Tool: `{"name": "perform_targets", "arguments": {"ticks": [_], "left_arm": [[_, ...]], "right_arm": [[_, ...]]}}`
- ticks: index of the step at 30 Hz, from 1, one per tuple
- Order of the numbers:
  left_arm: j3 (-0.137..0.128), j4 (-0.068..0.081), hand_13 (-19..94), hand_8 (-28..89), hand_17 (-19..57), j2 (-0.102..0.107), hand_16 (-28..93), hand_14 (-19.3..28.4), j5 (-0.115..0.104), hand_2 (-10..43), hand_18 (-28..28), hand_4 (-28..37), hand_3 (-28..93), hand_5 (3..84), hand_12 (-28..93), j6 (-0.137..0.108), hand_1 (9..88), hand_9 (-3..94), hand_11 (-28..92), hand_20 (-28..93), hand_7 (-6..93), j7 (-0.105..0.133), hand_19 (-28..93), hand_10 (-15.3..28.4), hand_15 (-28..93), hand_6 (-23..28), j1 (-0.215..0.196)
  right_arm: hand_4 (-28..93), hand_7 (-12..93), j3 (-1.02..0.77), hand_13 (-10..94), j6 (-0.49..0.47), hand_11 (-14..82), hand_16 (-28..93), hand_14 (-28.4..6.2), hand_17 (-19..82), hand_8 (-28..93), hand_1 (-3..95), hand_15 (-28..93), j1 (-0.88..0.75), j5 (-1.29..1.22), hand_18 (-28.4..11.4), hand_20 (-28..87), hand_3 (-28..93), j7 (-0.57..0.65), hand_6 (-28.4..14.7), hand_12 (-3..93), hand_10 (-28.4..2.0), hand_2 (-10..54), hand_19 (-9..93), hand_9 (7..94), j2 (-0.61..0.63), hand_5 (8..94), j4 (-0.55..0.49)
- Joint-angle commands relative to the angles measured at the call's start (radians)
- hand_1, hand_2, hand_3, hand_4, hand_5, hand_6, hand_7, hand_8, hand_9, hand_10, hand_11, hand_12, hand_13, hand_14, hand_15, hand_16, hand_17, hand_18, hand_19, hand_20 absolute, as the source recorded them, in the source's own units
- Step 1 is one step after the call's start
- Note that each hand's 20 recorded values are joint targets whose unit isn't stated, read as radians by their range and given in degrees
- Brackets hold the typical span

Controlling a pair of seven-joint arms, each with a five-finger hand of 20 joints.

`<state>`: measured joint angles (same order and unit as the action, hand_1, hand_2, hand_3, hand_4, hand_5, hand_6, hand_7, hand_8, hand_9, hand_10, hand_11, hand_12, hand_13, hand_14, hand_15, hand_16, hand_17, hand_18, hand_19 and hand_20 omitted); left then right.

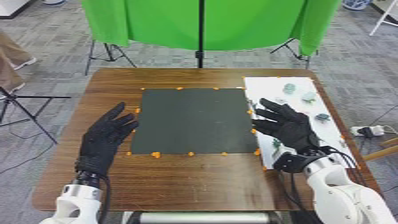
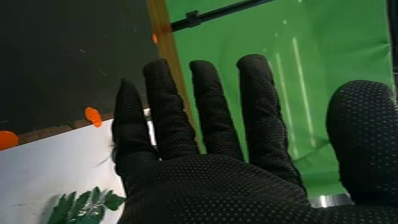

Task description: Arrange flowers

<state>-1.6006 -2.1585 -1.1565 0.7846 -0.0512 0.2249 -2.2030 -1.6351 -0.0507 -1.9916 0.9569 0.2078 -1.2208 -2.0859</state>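
The right robot hand (image 1: 286,130) is open, its fingers straight and slightly spread, the thumb apart, gripping nothing. It hangs over the left part of a white sheet (image 1: 277,84) and covers some of it; the forearm covers more of the near part. The right wrist view shows a green leafy sprig (image 2: 78,207) on the sheet near the palm, partly hidden by the glove.

Beyond the fingers, 3 sprigs lie apart on the sheet: a pale sprig (image 1: 289,88), a second sprig (image 1: 309,97) and a darker sprig (image 1: 322,117). More greenery (image 1: 275,145) sits just beside the right wrist, partly blocked by it.

Left of the sheet is a dark mat (image 1: 194,120) with orange marks (image 1: 156,155) around its edges. At its left edge is the left robot hand (image 1: 107,132), also open and holding nothing, fingers extended.

All this rests on or is above the brown worktop (image 1: 191,187). Past the far edge stand a black pole (image 1: 201,30) and a green cloth (image 1: 142,25); to the right, a white power strip (image 1: 368,131) is on the floor.
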Motion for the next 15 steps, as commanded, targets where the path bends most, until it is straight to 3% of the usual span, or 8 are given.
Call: {"name": "perform_targets", "arguments": {"ticks": [1,11,13,15], "left_arm": [[0.003,-0.001,22,-9,-11.6,-0.002,-6,24.1,-0.006,9.5,19.9,-20.1,74,35.1,12,-0.010,26.8,33.5,25,16,11.8,-0.001,41,19.6,47,8.4,-0.009],[0.006,-0.001,22,-9,-11.6,0.003,-6,24.2,-0.008,9.5,19.9,-20.0,74,35.0,12,-0.013,26.8,33.5,25,16,11.8,0.007,41,19.6,47,8.3,-0.009],[0.005,-0.002,22,-9,-11.6,0.008,-6,24.2,-0.010,9.5,19.9,-20.1,74,35.0,12,-0.016,26.8,33.5,25,16,11.9,0.015,41,19.6,47,8.3,-0.011],[0.003,-0.006,22,-9,-11.6,0.014,-6,24.2,-0.012,9.5,19.9,-20.0,74,35.0,12,-0.025,26.8,33.5,25,16,11.9,0.023,41,19.6,47,8.3,-0.016]], "right_arm": [[-28,15,0.004,35,0.008,9.4,21,-19.1,5,-13,13.7,16,-0.004,-0.004,-19.7,19,82,0.000,2.3,12.2,-14.1,13.7,40,44.0,0.006,46.1,-0.002],[-28,15,0.005,35,0.017,9.6,20,-19.1,5,-13,13.8,17,-0.001,0.017,-19.7,19,82,-0.004,2.2,12.1,-14.3,13.7,40,44.2,0.012,46.0,-0.013],[-28,15,0.041,36,0.117,9.9,20,-19.2,5,-13,14.3,18,-0.011,0.130,-20.0,20,83,-0.036,2.1,12.2,-14.6,13.1,44,44.2,0.059,46.0,-0.051],[-28,15,0.096,40,0.293,14.2,15,-18.7,8,-13,15.6,30,-0.013,0.329,-21.4,22,83,0.007,1.2,12.5,-15.8,11.0,52,46.3,0.116,45.7,-0.103]]}}
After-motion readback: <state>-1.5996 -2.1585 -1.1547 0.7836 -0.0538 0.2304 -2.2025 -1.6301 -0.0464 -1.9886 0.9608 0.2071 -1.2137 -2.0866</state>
